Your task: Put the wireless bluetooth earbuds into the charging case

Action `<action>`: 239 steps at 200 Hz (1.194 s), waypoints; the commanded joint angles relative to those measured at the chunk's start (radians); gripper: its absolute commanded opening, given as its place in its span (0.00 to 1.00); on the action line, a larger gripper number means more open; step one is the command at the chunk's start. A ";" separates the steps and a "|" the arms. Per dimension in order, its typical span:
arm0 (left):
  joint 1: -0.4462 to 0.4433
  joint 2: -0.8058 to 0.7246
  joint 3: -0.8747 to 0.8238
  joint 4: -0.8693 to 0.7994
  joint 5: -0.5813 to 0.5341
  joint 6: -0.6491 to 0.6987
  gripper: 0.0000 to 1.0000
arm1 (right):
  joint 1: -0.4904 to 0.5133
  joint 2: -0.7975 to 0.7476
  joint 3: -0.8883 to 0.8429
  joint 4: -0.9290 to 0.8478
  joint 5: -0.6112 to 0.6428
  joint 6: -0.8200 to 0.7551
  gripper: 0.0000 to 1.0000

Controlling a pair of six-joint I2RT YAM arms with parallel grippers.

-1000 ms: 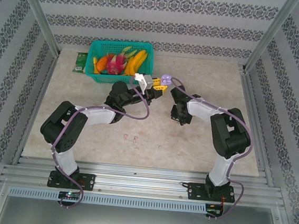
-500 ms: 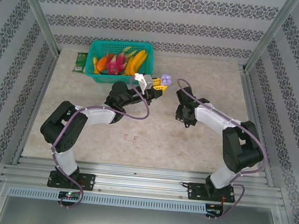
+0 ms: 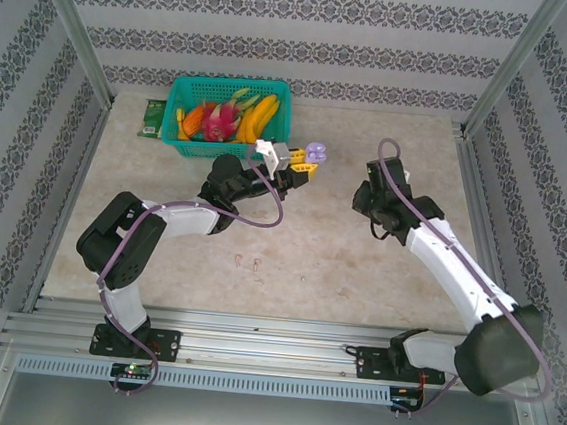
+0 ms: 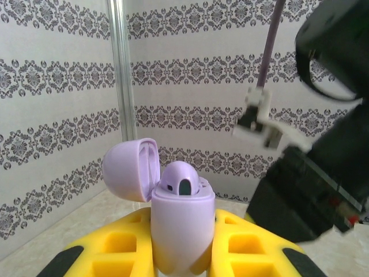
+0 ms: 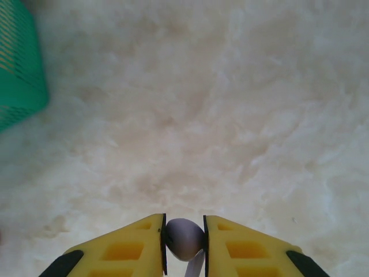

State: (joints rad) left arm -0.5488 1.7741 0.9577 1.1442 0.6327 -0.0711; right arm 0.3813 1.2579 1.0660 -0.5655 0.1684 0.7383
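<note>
Both grippers are gripping: left gripper [image 4: 181, 254] is clamping the lid-open pale purple plastic charging case [image 4: 181, 216] upright, right gripper [image 5: 184, 226], well apart, is pinching a pale purple stemmed earbud [image 5: 184, 241], likely needing stem-first alignment.

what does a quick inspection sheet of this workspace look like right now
surface: pale marbled tabletop
job's things: purple charging case open, with a seated bud inside; another purple earbud held over the table; two tiny pinkish marks on the table, likely just stains
clutter: green basket of toy fruit, flat green packet beside it
grippers: left gripper shut on the case; right gripper shut on the earbud
cables: purple cable looped along each arm, no snag seen
surroundings: patterned walls, metal frame posts
</note>
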 commanded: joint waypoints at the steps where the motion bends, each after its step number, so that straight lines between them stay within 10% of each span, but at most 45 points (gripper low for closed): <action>1: -0.003 0.022 0.038 0.002 0.050 0.020 0.00 | -0.007 -0.053 0.053 0.050 -0.009 -0.045 0.23; 239: -0.036 0.099 0.197 0.024 0.132 -0.122 0.00 | 0.088 -0.194 -0.046 0.625 -0.205 -0.250 0.23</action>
State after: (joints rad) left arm -0.5701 1.8580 1.1221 1.0931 0.7628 -0.1413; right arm 0.4564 1.0851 1.0504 -0.0097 -0.0170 0.5037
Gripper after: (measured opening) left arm 0.200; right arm 0.238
